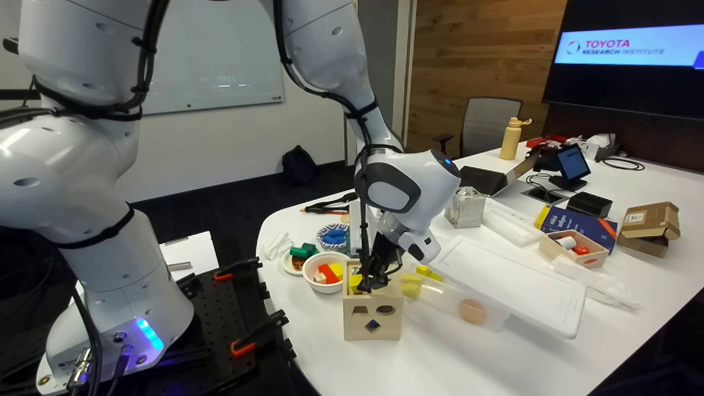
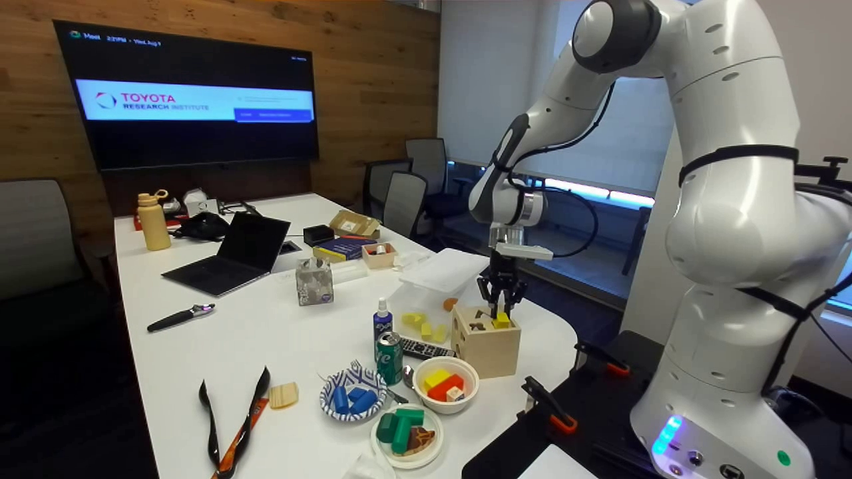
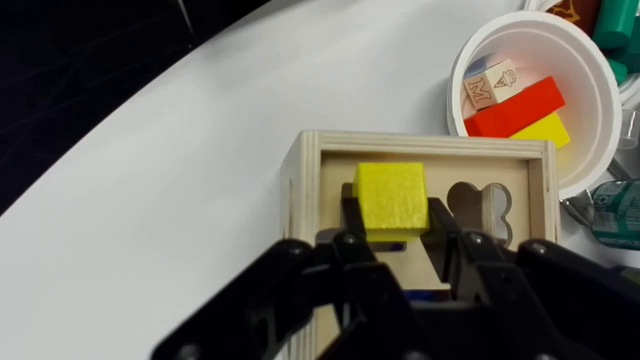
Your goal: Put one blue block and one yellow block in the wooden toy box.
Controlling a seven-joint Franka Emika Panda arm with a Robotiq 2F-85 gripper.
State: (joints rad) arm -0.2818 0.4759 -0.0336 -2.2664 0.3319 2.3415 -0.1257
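The wooden toy box (image 1: 356, 325) stands on the table and also shows in an exterior view (image 2: 489, 352). My gripper (image 3: 395, 212) is shut on a yellow block (image 3: 392, 196), with a finger on each side. The yellow block (image 2: 501, 321) is at the box's recessed top, beside a clover-shaped hole; whether it touches the top is unclear. Dark blue shows through slots in the top and the diamond front hole; its shape is hidden. Several blue blocks (image 2: 363, 403) lie in a patterned bowl. Another yellow block (image 3: 545, 131) lies in a white bowl.
The white bowl (image 2: 474, 392) with red and letter blocks stands close beside the box. A green can (image 2: 389, 359), spray bottle (image 2: 382, 326) and remote (image 2: 426, 350) are near. A plate of green blocks (image 2: 401, 432), loose yellow pieces (image 2: 432, 332) and a white tray (image 1: 511, 280) lie around.
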